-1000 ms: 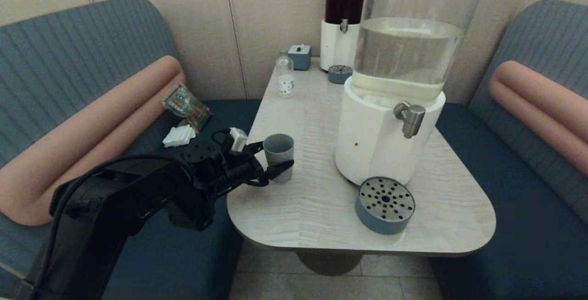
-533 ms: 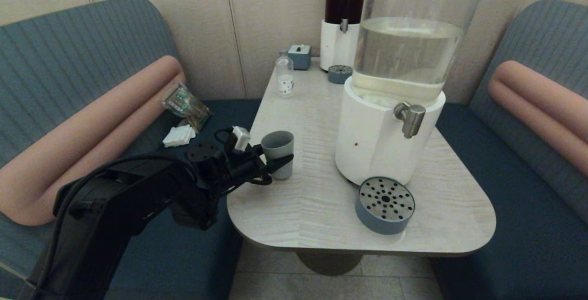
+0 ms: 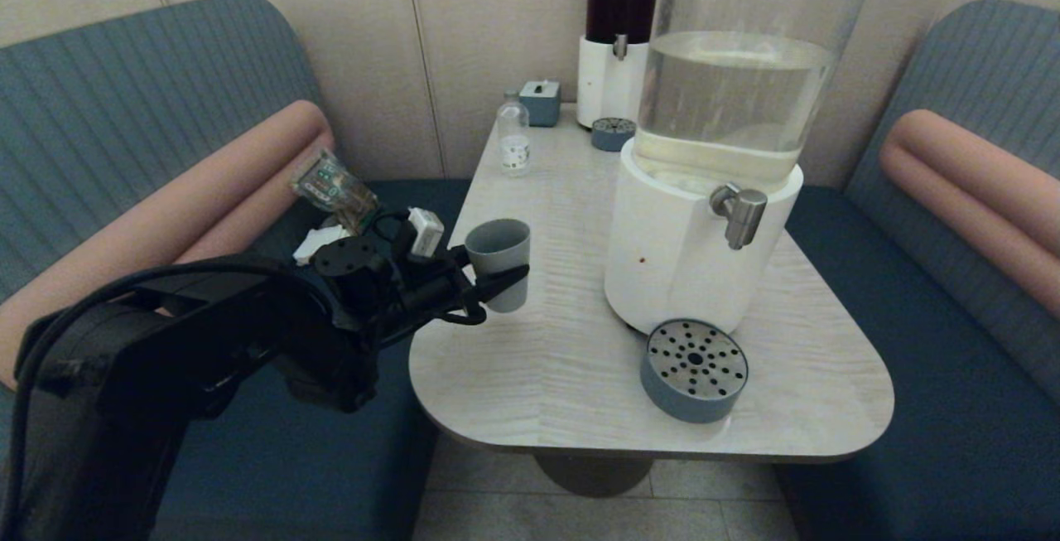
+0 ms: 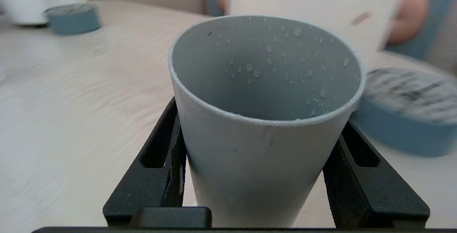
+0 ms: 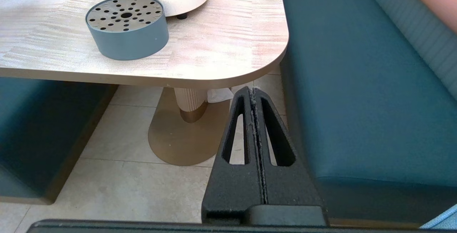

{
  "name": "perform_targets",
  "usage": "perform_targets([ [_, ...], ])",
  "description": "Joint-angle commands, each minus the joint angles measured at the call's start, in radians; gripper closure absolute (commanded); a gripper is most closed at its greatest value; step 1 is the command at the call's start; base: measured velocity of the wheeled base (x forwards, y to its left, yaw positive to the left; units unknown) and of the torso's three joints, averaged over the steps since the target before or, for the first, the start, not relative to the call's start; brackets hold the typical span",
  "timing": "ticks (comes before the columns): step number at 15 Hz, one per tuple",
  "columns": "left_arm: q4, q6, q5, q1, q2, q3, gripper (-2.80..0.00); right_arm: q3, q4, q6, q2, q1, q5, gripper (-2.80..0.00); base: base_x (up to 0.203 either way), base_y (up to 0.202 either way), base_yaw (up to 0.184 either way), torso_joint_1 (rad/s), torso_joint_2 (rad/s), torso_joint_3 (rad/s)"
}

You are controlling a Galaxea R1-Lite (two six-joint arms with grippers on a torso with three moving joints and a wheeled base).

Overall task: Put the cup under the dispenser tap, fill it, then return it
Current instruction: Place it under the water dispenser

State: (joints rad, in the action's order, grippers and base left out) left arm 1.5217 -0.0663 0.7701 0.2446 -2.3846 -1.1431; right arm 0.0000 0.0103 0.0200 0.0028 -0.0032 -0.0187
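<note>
The grey-blue cup hangs just above the table's left side, and my left gripper is shut on its lower body. In the left wrist view the cup fills the space between both black fingers, with water droplets on its inner wall and no liquid to be seen inside. The dispenser tap juts from the big white-based dispenser at the table's right. My right gripper is parked low beside the table, shut and empty, out of the head view.
A round grey-blue drip tray with a perforated metal top sits in front of the big dispenser. At the back stand a dark-red-liquid dispenser, its small drip tray, a small clear bottle and a grey-blue box. Padded benches flank the table.
My left gripper has closed in on the cup and lifted it off the table, moving it slightly up and back.
</note>
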Motion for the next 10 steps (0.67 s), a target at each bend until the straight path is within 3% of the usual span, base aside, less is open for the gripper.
perform_targets([
  [1, 0.008, -0.004, 0.004, 0.047, 0.132, 0.084, 0.0, 0.0, 0.0, 0.0, 0.0, 0.0, 0.0, 0.0, 0.0, 0.0, 0.0, 0.0, 0.0, 0.0],
  [4, 0.008, -0.002, -0.016, 0.138, 0.189, 0.131, 0.0, 0.0, -0.001, 0.0, 0.0, 0.0, 0.0, 0.0, 0.0, 0.0, 0.0, 0.0, 0.0, 0.0],
  [6, 0.008, -0.007, -0.069, 0.209, 0.206, 0.139, 0.0, 0.0, 0.0, 0.0, 0.0, 0.0, 0.0, 0.0, 0.0, 0.0, 0.0, 0.0, 0.0, 0.0],
  [10, 0.008, -0.008, -0.1, 0.294, 0.146, 0.061, 0.0, 0.0, 0.0, 0.0, 0.0, 0.0, 0.0, 0.0, 0.0, 0.0, 0.0, 0.0, 0.0, 0.0],
])
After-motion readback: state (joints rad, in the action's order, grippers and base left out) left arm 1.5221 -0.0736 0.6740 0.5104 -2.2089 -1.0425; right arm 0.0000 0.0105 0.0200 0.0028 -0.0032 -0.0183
